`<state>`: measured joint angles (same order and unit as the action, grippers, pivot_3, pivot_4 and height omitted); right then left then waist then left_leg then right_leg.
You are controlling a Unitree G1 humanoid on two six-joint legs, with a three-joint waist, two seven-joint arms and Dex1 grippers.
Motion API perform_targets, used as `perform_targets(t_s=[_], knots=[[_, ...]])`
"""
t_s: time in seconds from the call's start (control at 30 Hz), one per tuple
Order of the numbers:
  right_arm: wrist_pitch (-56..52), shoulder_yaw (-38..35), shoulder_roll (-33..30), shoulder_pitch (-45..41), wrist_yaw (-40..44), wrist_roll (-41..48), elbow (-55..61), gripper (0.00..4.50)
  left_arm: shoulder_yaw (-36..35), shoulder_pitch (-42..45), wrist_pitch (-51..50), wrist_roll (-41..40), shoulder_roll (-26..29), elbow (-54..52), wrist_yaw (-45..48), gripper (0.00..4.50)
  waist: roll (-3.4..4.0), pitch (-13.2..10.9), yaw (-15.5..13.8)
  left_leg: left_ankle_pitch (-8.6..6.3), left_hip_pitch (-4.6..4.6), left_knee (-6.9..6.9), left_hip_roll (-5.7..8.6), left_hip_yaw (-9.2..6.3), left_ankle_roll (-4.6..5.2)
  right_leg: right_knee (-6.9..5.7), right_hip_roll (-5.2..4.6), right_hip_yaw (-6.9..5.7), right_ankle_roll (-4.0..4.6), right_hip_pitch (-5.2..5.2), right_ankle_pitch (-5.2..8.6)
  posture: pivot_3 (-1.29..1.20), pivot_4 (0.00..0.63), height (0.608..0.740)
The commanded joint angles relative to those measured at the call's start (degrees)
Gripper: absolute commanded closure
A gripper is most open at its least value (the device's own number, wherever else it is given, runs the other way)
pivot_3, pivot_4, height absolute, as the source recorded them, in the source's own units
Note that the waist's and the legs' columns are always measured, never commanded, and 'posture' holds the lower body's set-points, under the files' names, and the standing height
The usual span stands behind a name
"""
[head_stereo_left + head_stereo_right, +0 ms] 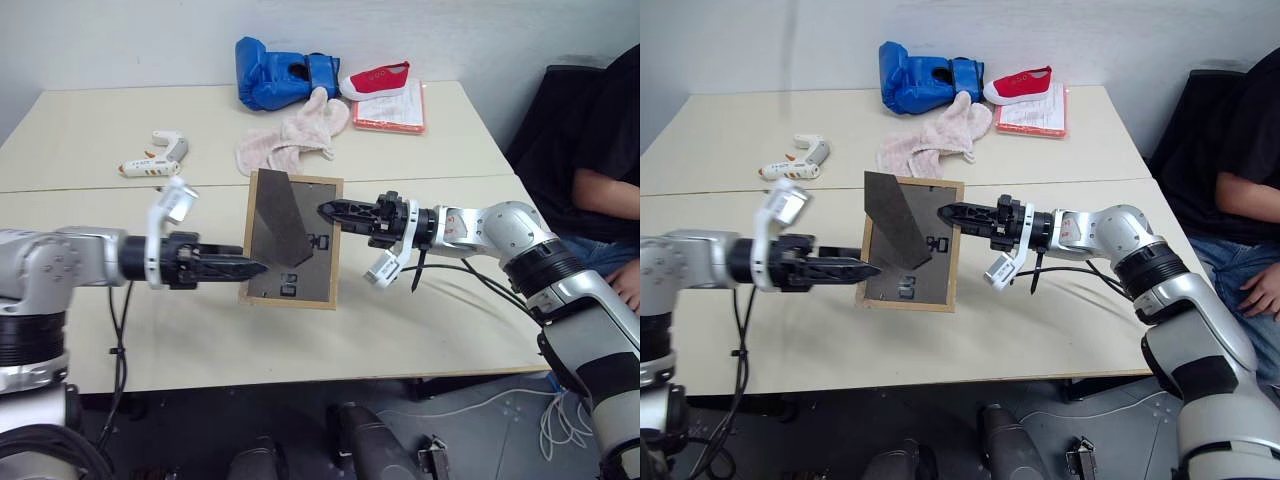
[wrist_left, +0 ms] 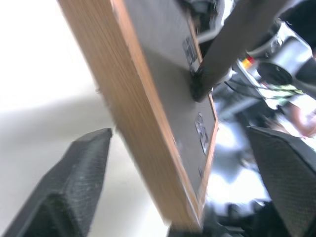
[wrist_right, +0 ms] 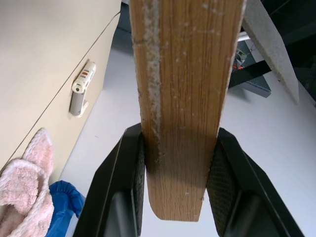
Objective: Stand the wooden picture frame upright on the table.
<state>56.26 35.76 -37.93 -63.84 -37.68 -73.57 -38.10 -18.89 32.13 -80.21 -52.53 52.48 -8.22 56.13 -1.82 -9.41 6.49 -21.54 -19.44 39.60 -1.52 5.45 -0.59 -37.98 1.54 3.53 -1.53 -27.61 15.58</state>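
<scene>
The wooden picture frame (image 1: 290, 240) is upright over the near table (image 1: 480, 330), its dark grey back facing me and its stand (image 1: 285, 222) folded out. My right gripper (image 1: 328, 211) reaches in level from the right and is shut on the frame's right edge; in the right wrist view its fingers (image 3: 129, 170) clamp the light wood (image 3: 182, 98). My left gripper (image 1: 255, 268) is at the frame's lower left edge, open. In the left wrist view its fingers (image 2: 74, 182) stand wide on either side of the frame (image 2: 148, 123) without touching it. I cannot tell whether the frame's bottom edge touches the table.
On the far table lie a blue boxing glove (image 1: 275, 72), a red shoe (image 1: 378, 78), an orange-edged clipboard (image 1: 395, 112), a crumpled pink cloth (image 1: 295, 135) and a white glue gun (image 1: 155, 157). A person (image 1: 600, 170) sits at the right edge. Cables (image 1: 470, 270) trail from my right arm.
</scene>
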Motion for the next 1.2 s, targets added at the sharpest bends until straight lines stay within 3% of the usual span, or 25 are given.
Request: perform_targets(t_s=[0.03,0.07,0.1,0.13,0.2,0.27,0.33,0.47,0.73,1.0,1.2], knots=[[9.7,-2.8,2.5,-0.5,17.1,23.9,-10.8,3.26,-14.6,-10.2,7.0,-0.4,0.4,-13.7,-2.5,0.0,-0.03,0.0,0.4,0.0,0.05,-0.05,0.0,0.04,0.01,0.02,0.0,0.03,0.0,0.01,0.0,0.0,0.15,0.74],[12.1,-2.8,3.7,0.1,24.4,32.3,-14.1,3.26,-17.0,-12.4,8.3,-0.6,-0.3,-16.1,-3.7,0.0,-0.11,0.0,0.5,0.0,0.16,-0.15,0.0,0.03,0.01,0.08,0.0,0.01,0.0,0.12,0.0,0.0,0.15,0.74],[1.7,-3.7,5.4,5.3,43.5,53.8,-7.7,3.26,-19.7,-15.3,9.7,-0.8,-1.5,-18.7,-4.6,0.0,-0.19,0.0,0.5,0.0,0.27,-0.2,-0.02,0.01,0.01,0.14,0.0,-0.03,0.0,0.23,0.0,0.0,0.15,0.74],[-6.4,-4.5,6.5,8.9,57.2,68.7,-2.5,3.26,-21.3,-17.4,10.7,-1.1,-2.1,-20.4,-5.3,0.0,-0.33,0.0,0.4,0.01,0.29,-0.18,-0.03,-0.02,0.01,0.13,0.0,-0.06,0.0,0.26,0.0,0.0,0.15,0.74],[-32.1,-9.2,9.1,14.7,77.8,94.5,12.0,3.26,-25.7,-20.3,11.0,-4.0,-4.4,-22.9,-7.6,0.0,-0.19,0.0,-0.1,0.01,0.43,-0.07,-0.21,-0.27,0.01,0.0,-0.01,-0.3,0.01,0.55,0.0,0.0,0.15,0.74],[-47.6,-12.6,10.2,16.4,85.2,104.9,18.9,3.26,-27.9,-21.8,11.2,-6.5,-6.1,-23.6,-9.8,0.0,0.04,-0.2,-0.6,-0.04,0.23,0.19,-0.18,-0.32,0.1,-0.23,-0.1,-0.32,-0.05,0.48,-0.04,0.0,0.15,0.74],[-57.3,-15.5,11.1,17.1,87.5,109.5,21.2,3.26,-27.8,-22.9,11.9,-7.8,-6.5,-24.7,-11.3,0.0,0.06,-0.2,-1.4,-0.09,0.22,0.31,-0.16,-0.35,0.15,-0.13,-0.12,-0.35,-0.05,0.48,-0.04,0.0,0.15,0.74],[-71.3,-19.8,14.1,18.2,88.3,112.5,19.2,3.26,-24.5,-23.4,14.5,-8.5,-6.3,-25.9,-14.2,0.0,-0.01,-0.1,-2.2,-0.14,0.23,0.27,-0.15,-0.49,0.16,0.04,-0.12,-0.46,-0.03,0.55,-0.03,0.0,0.15,0.74],[-81.6,-22.7,17.4,20.9,91.0,108.7,16.3,3.26,-19.9,-22.9,17.7,-10.2,-4.2,-25.0,-15.8,0.0,-0.04,-0.1,-2.4,-0.14,-0.01,0.18,-0.11,-0.45,0.16,0.19,-0.15,-0.46,-0.03,0.35,-0.03,0.0,0.15,0.74],[-95.3,-25.9,17.2,22.2,94.2,110.8,20.0,3.26,-18.1,-23.6,20.0,-10.3,-1.9,-22.9,-14.7,0.0,-0.03,-0.1,-1.7,-0.1,-0.04,0.14,-0.11,-0.4,0.09,0.1,-0.13,-0.44,-0.02,0.25,-0.02,0.0,0.15,0.74],[-91.4,-25.1,15.6,24.4,96.2,105.2,23.7,1.28,-15.6,-22.7,21.4,-10.1,-1.2,-21.5,-14.3,0.0,-0.03,-0.1,-1.8,-0.12,-0.07,0.14,-0.09,-0.4,0.12,0.15,-0.14,-0.43,-0.02,0.25,-0.02,0.0,0.15,0.74]])
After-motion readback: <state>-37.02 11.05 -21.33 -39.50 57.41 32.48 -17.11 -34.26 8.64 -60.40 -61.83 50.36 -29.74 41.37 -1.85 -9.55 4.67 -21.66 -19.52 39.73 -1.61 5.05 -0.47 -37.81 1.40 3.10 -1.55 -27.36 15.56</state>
